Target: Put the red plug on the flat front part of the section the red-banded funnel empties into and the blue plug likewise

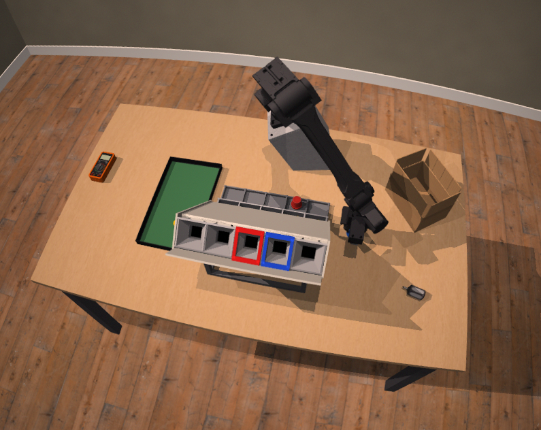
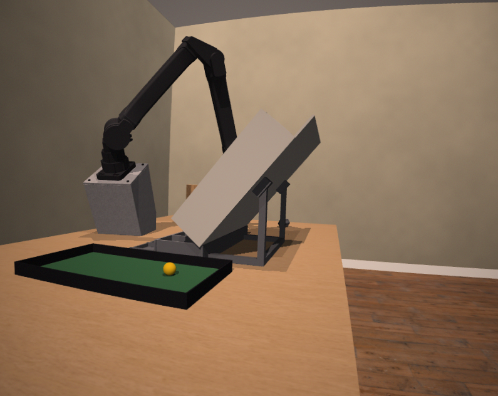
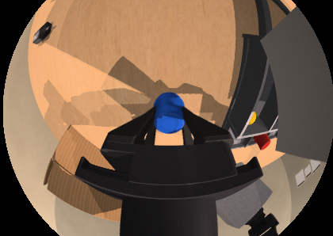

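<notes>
My gripper (image 3: 169, 110) (image 1: 348, 236) is shut on the blue plug (image 3: 169, 122), to the right of the funnel rack in the top view; the exterior view hides it behind the rack. The red plug (image 1: 296, 202) (image 3: 262, 141) stands on the back part of the fourth section from the left in the top view. A yellow marble (image 3: 252, 117) lies in what looks like the same section. The red-banded funnel (image 1: 250, 230) is the middle one of the row; the blue-banded funnel (image 1: 280, 236) is just right of it. Another yellow marble (image 2: 169, 269) lies in the green tray (image 2: 99, 291) (image 1: 153, 201).
The slanted cover (image 1: 261, 216) (image 2: 232, 178) hides the pipes and stands high beside my gripper. An open cardboard box (image 1: 439, 208) (image 3: 79, 184) stands at the right. A small dark object (image 1: 415, 292) (image 3: 42, 32) lies at the front right, and an orange multimeter (image 1: 102, 166) at the far left.
</notes>
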{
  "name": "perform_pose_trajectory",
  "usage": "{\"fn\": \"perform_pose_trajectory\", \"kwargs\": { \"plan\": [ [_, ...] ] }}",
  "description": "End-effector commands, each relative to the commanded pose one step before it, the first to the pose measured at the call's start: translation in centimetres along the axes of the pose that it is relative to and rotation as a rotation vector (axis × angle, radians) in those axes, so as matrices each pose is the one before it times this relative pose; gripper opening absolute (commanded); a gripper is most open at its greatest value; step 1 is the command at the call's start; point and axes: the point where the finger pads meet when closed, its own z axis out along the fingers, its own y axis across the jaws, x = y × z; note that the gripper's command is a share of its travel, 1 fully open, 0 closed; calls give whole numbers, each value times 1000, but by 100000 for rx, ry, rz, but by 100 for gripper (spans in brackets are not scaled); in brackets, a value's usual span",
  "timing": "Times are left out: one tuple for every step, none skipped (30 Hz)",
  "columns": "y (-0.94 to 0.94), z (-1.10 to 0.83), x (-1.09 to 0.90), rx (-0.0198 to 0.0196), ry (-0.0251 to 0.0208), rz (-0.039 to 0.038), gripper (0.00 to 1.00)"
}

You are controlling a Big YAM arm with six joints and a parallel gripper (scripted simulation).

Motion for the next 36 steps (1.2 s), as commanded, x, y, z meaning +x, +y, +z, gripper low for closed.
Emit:
{"fn": "perform_pose_trajectory", "kwargs": {
  "plan": [
    [1166,-730,-1502,-2596,-3311,-35,0],
    [0,0,0,0,0,0,0],
    [0,0,0,0,0,0,0],
    [0,0,0,0,0,0,0],
    [0,0,0,0,0,0,0],
    [0,0,0,0,0,0,0],
    [0,0,0,0,0,0,0],
    [0,0,0,0,0,0,0],
    [0,0,0,0,0,0,0],
    [0,0,0,0,0,0,0],
    [0,0,0,0,0,0,0],
    [0,0,0,0,0,0,0],
    [0,0,0,0,0,0,0],
    [0,0,0,0,0,0,0],
    [0,0,0,0,0,0,0],
    [0,0,0,0,0,0,0],
    [0,0,0,0,0,0,0],
    [0,0,0,0,0,0,0],
    [0,0,0,0,0,0,0],
    [0,0,0,0,0,0,0],
    [0,0,0,0,0,0,0],
    [0,0,0,0,0,0,0],
    [0,0,0,0,0,0,0],
    [0,0,0,0,0,0,0],
    [0,0,0,0,0,0,0],
    [0,0,0,0,0,0,0],
    [0,0,0,0,0,0,0],
    [0,0,0,0,0,0,0],
    [0,0,0,0,0,0,0],
    [0,0,0,0,0,0,0],
    [1,-8,-2,-3,-5,1,0],
    [6,-52,-13,-22,-33,4,0],
    [14,-133,-32,-57,-83,11,0],
    [25,-241,-58,-103,-150,21,0],
    [38,-368,-86,-157,-228,31,0],
    [-5,-217,138,236,187,-259,0]
  ]
}}
